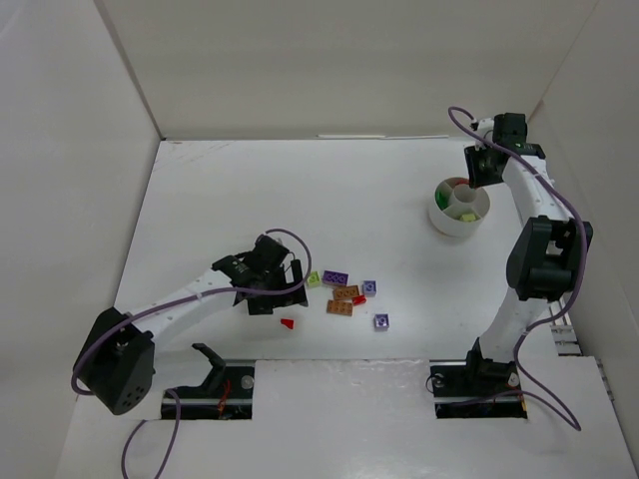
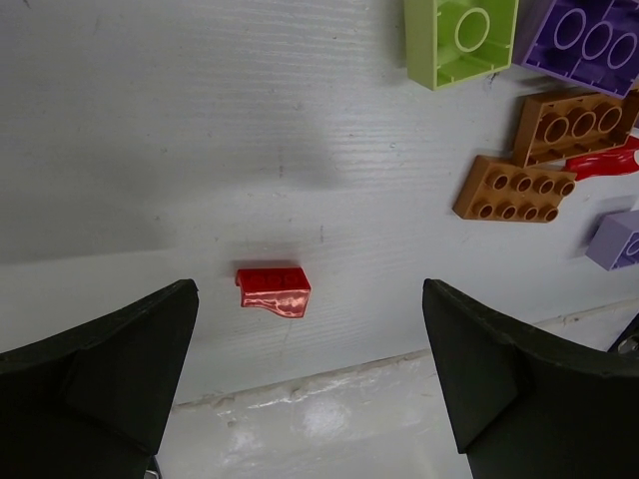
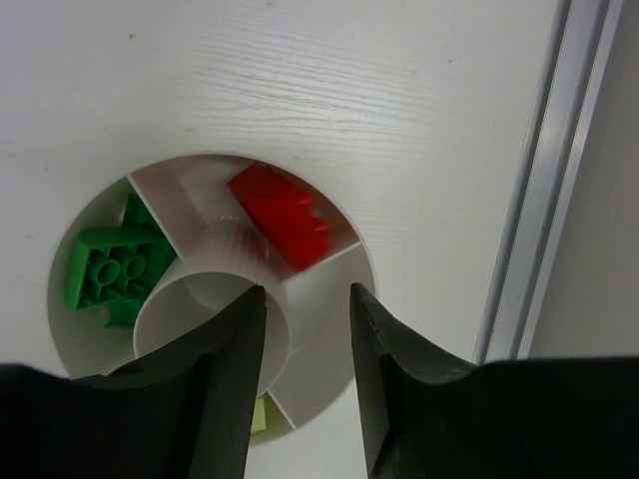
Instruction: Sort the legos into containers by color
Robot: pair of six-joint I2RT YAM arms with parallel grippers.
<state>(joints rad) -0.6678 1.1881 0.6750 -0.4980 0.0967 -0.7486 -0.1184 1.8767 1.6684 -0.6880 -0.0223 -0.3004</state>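
Note:
Loose legos lie mid-table: a small red brick [image 1: 288,323] [image 2: 273,290], a yellow-green one [image 1: 314,279] [image 2: 459,38], a purple one [image 1: 335,276] [image 2: 589,40], two orange-brown ones [image 1: 345,292] [image 2: 514,188], another red one [image 1: 359,299] and two lilac ones [image 1: 380,321]. My left gripper [image 1: 280,301] [image 2: 310,299] is open and empty, low over the table, with the small red brick just ahead between its fingers. The round white dish [image 1: 458,222] [image 3: 324,319] holds a red brick [image 3: 283,216], green bricks [image 3: 115,267] and a pale yellow-green one [image 3: 260,414] in separate compartments. My right gripper [image 1: 482,170] [image 3: 307,294] hovers open and empty over the dish.
White walls enclose the table on the left, back and right. A metal rail [image 3: 534,200] runs along the right edge beside the dish. The table's near edge seam [image 2: 300,384] lies on the near side of the small red brick.

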